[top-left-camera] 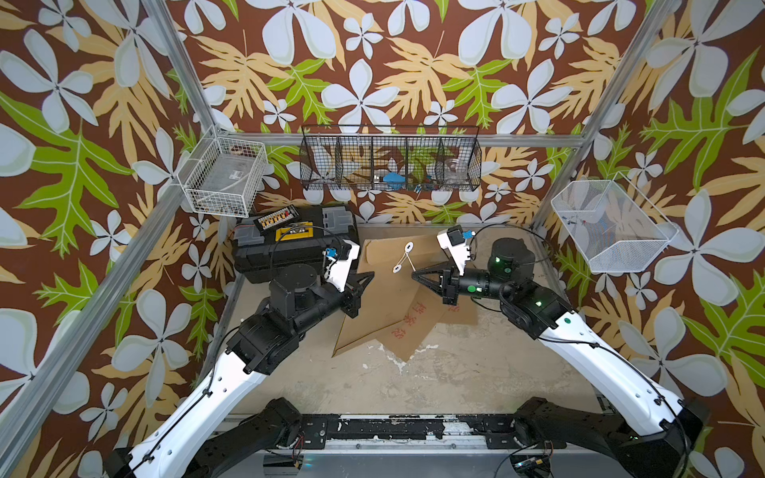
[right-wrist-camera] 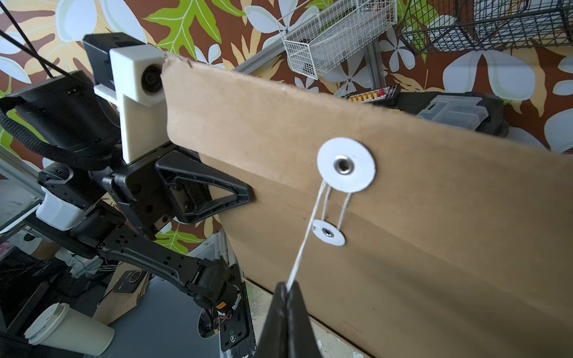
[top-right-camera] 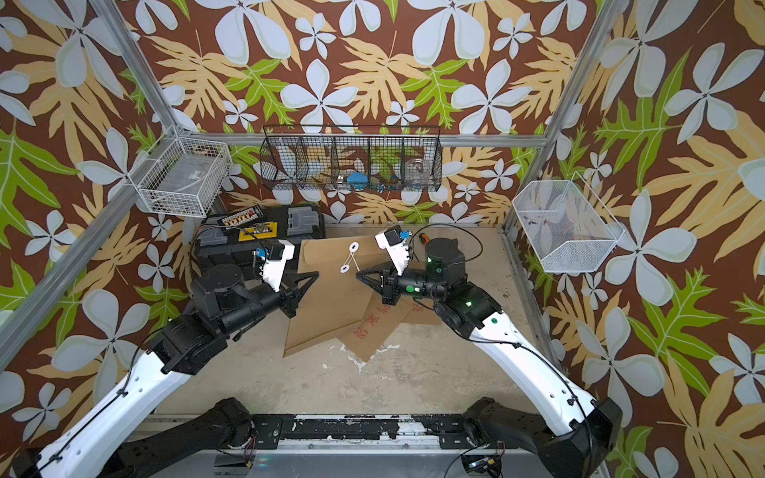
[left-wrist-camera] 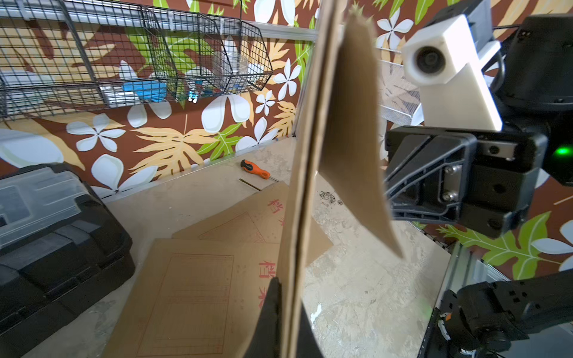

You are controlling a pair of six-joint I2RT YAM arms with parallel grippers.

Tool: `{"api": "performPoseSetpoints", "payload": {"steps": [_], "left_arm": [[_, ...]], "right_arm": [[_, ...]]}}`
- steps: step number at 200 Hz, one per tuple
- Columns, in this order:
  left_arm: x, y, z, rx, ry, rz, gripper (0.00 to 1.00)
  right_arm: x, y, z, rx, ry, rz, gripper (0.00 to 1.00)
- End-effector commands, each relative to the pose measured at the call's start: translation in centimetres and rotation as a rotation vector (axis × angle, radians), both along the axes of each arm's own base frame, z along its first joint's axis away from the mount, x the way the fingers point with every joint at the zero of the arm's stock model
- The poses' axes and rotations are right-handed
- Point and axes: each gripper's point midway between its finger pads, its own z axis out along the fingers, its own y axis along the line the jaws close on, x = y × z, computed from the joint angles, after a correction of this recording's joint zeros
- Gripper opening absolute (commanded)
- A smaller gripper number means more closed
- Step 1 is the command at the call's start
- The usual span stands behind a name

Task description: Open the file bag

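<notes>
So that it can pull, I think, the black right gripper [right-wrist-camera: 286,293] is squeezed shut on the thin white string [right-wrist-camera: 305,248] from the round white buttons [right-wrist-camera: 345,164]. The black left gripper [top-left-camera: 369,276] pinches the edge of the brown paper file bag [right-wrist-camera: 434,217], holding it steady above the table [top-left-camera: 455,372].

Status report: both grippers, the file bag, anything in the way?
Left gripper shut on file bag edge. Right gripper shut on string. String looped between flap disc and lower disc, bag unopened. Other file bags lie underneath.
</notes>
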Motion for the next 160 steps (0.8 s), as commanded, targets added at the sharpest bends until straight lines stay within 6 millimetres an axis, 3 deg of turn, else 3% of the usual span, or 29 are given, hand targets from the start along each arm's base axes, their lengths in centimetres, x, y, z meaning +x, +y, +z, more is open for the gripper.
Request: {"api": "performPoseSetpoints", "payload": {"steps": [1, 113, 160], "left_arm": [[1.0, 0.8, 0.5, 0.006, -0.027, 0.072, 0.0], [1.5, -0.1, -2.1, 0.05, 0.021, 0.061, 0.0], [1.4, -0.1, -2.9, 0.102, 0.049, 0.048, 0.0]], "right_arm": [[0.0, 0.7, 1.1, 0.021, -0.034, 0.028, 0.0], [2.6, 2.6, 4.5, -0.003, -0.129, 0.02, 0.0], [4.6, 2.3, 4.0, -0.053, -0.14, -0.071, 0.0]]}}
